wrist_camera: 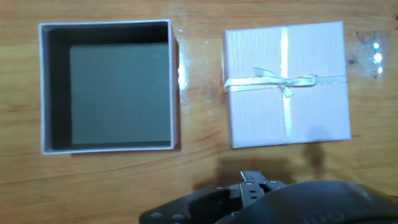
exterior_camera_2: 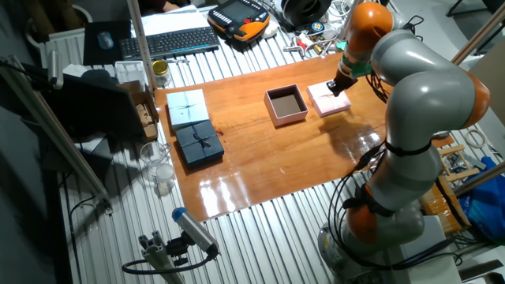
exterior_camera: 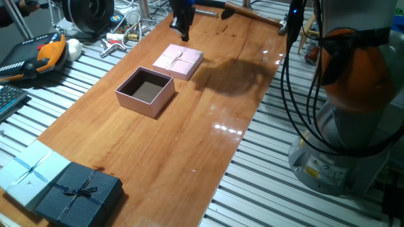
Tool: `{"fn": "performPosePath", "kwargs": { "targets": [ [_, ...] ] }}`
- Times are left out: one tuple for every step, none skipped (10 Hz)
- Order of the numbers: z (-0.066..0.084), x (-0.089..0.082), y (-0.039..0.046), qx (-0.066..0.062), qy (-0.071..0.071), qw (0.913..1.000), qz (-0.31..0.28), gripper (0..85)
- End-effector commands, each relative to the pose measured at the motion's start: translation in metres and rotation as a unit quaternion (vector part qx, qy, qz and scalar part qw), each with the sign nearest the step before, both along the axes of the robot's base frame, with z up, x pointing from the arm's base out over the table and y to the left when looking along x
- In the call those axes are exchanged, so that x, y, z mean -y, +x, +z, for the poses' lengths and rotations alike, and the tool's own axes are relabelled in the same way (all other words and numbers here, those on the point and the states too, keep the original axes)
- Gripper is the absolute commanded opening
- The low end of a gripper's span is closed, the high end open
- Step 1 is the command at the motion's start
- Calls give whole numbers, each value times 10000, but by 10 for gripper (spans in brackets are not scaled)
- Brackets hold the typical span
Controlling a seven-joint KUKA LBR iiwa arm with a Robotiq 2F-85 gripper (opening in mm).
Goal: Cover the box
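Observation:
The pale-pink box (exterior_camera: 145, 92) stands open on the wooden board, its dark inside showing; it also shows in the other fixed view (exterior_camera_2: 286, 105) and at the left of the hand view (wrist_camera: 109, 87). Its pink lid (exterior_camera: 178, 61) with a cream ribbon bow lies flat on the board right beside it, also seen in the other fixed view (exterior_camera_2: 327, 99) and the hand view (wrist_camera: 286, 84). My gripper (exterior_camera: 184, 33) hangs above the lid's far side, clear of it, also in the other fixed view (exterior_camera_2: 338, 87). The fingertips are too dark and small to judge in the fixed views. The hand view shows the gripper's dark body and pale metal fingertips.
A dark navy box with a bow (exterior_camera: 79, 194) and a light blue ribboned box (exterior_camera: 31, 171) sit at the board's near left end. A teach pendant (exterior_camera: 38, 55), tools and cables lie beyond the board's far edge. The arm's base (exterior_camera: 353, 101) stands to the right.

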State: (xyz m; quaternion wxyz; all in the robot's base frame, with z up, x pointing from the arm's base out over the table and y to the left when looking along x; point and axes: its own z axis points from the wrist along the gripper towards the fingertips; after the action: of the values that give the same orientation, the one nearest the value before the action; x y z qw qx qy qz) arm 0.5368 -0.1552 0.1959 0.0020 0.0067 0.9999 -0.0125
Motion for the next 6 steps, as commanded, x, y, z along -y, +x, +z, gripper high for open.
{"fn": "performPosePath", "kwargs": {
  "targets": [
    [-4, 12, 11, 0, -5, 10000, -37, 0],
    [-26, 13, 21, 25, -12, 9999, -106, 0],
    [-72, 20, 37, 95, -26, 9999, -134, 0],
    [-113, 25, 52, 110, -33, 9998, -141, 0],
    [-157, 24, 64, 110, 5, 9998, -142, 0],
    [-195, 34, 67, 110, 5, 9998, -142, 0]
  ]
}}
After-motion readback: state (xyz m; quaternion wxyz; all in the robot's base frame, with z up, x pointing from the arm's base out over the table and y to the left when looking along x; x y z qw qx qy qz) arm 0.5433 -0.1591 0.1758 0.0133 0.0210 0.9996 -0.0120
